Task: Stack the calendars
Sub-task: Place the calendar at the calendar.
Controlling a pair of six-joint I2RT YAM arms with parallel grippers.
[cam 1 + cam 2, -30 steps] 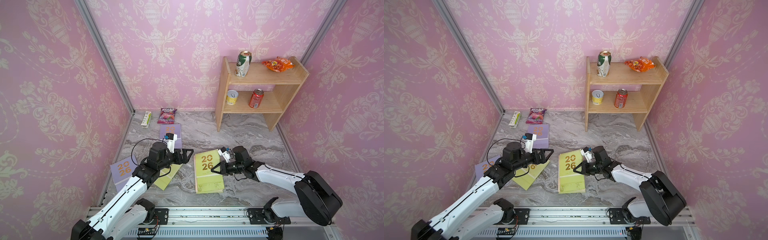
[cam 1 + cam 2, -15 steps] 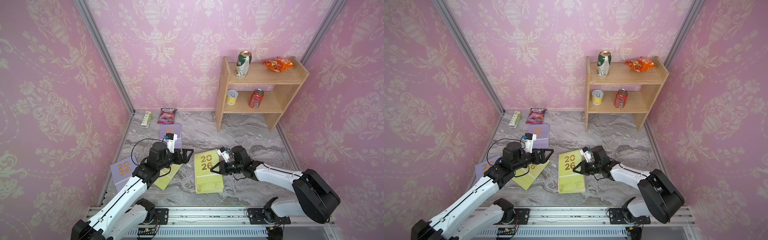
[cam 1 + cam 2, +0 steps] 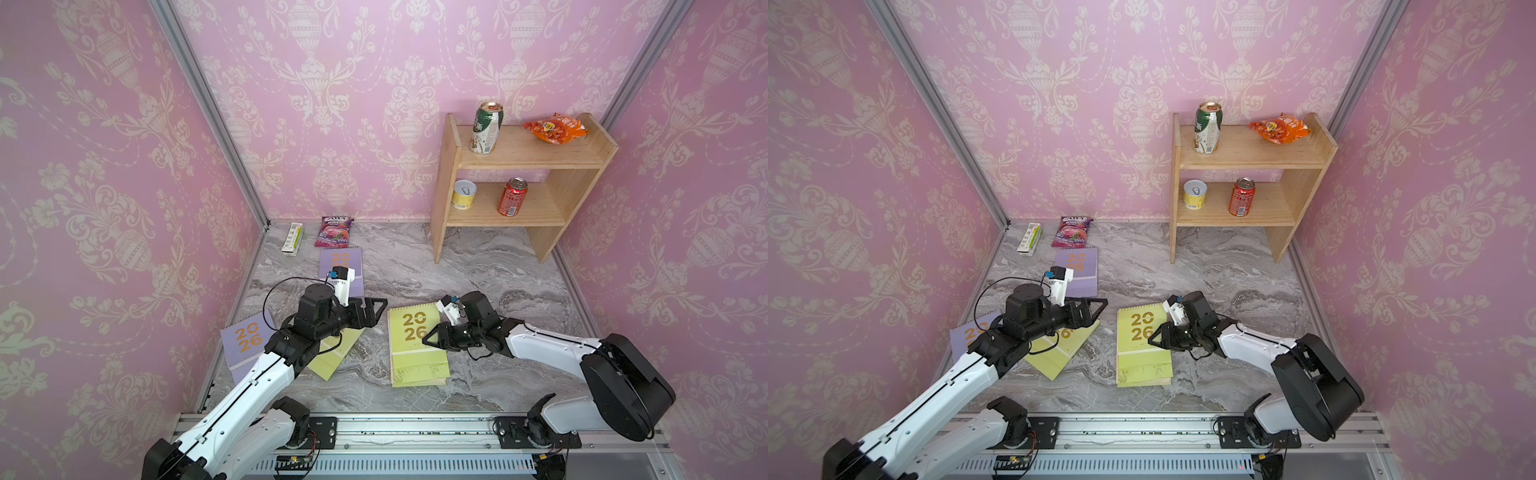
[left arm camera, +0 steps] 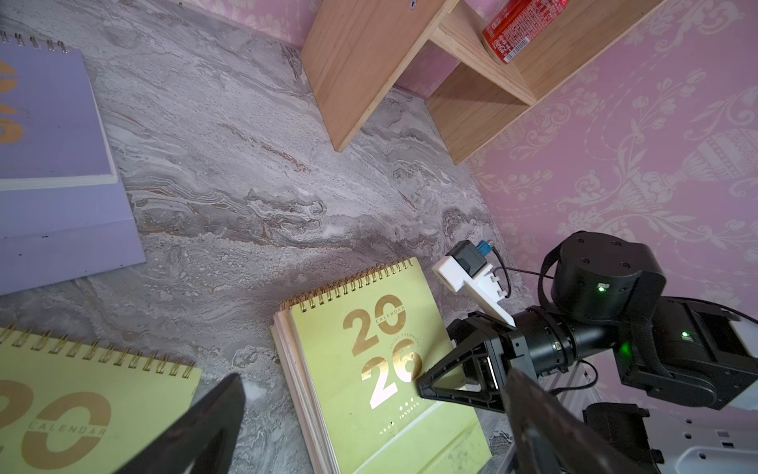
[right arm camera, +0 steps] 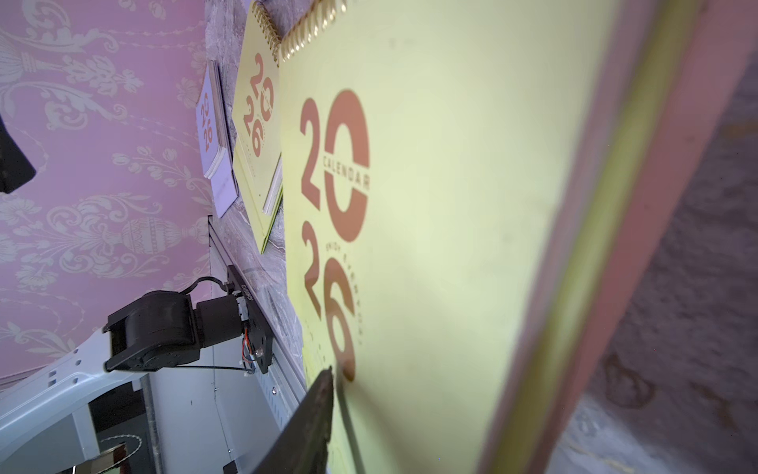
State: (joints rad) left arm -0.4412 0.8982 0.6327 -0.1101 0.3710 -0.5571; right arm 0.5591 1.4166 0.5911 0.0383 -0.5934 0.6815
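Set-down step, I'd say — right fingers [image 4: 426,381] straddle the 3 o'clock edge of the yellow-green calendar stack [image 3: 415,345] at 6 o'clock on the table [image 3: 478,282], can't tell if gripping, left fingers [image 4: 205,431] wide — next needs the loose calendar [image 3: 332,359] at 9.

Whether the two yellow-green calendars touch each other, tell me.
Apart. The left wrist view shows bare marble floor between the left yellow-green calendar and the middle yellow-green calendar.

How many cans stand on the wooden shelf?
3. A tall green-and-white can on the top board of the light wooden shelf; a short yellow tin and a red soda can on its lower board. None looks hidden.
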